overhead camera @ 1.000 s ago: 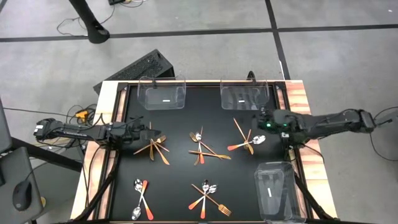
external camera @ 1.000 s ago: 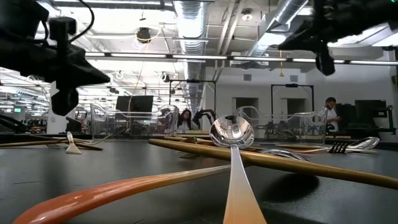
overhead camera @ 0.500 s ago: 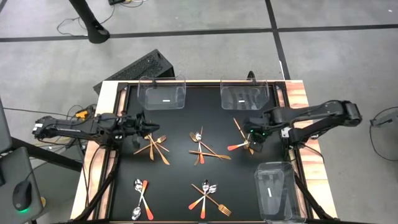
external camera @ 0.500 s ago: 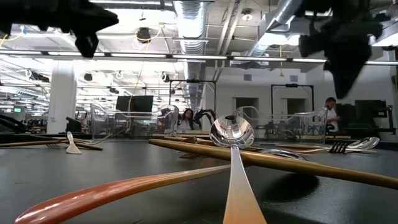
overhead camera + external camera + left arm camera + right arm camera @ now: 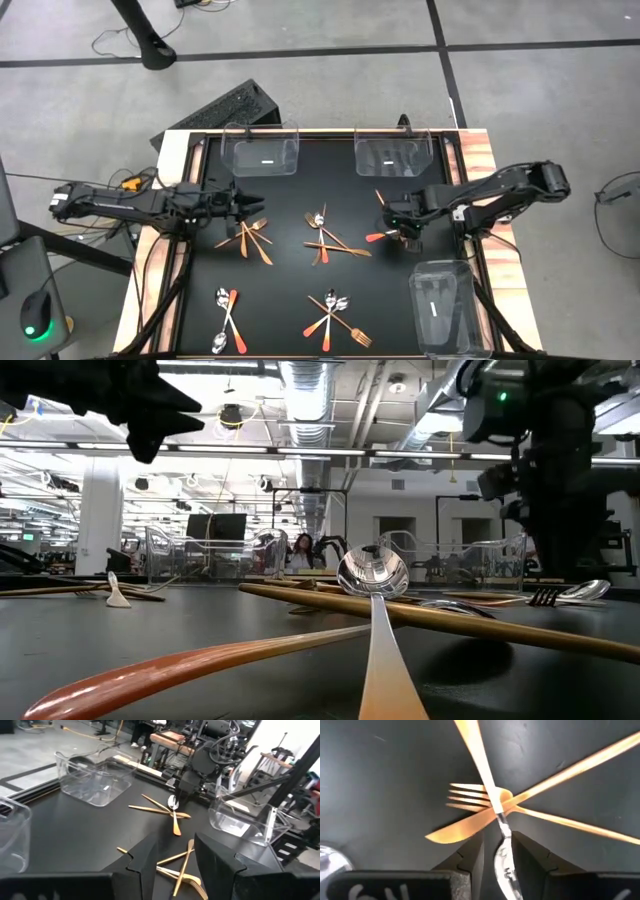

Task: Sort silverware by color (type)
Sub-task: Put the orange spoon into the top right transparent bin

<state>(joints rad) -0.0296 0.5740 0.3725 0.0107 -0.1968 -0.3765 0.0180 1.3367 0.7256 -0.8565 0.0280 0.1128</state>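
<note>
From above, my left gripper (image 5: 250, 203) hovers at the table's nine o'clock side, fingers spread, just beside a crossed heap of thin copper-gold forks and sticks (image 5: 250, 236); my right gripper (image 5: 407, 226) sits at about three o'clock, right over a small pile of a red-orange-handled spoon, a fork and slim gold sticks (image 5: 392, 222). The level view shows a silver spoon bowl (image 5: 372, 572) among other utensils on the black mat (image 5: 250, 630), with both arms dark overhead. Through my left wrist, my fingers (image 5: 145, 862) stand apart and empty above the gold pieces (image 5: 181, 865). Through my right wrist, my parted fingers (image 5: 470, 852) straddle a silver-ended utensil (image 5: 504, 854) lying across a gold fork (image 5: 467, 794); I cannot tell whether they touch it. These pieces look light, stiff and slick, lying flat and tangled, so I judge the free mid-handle the best hold, clear of crossings.
</note>
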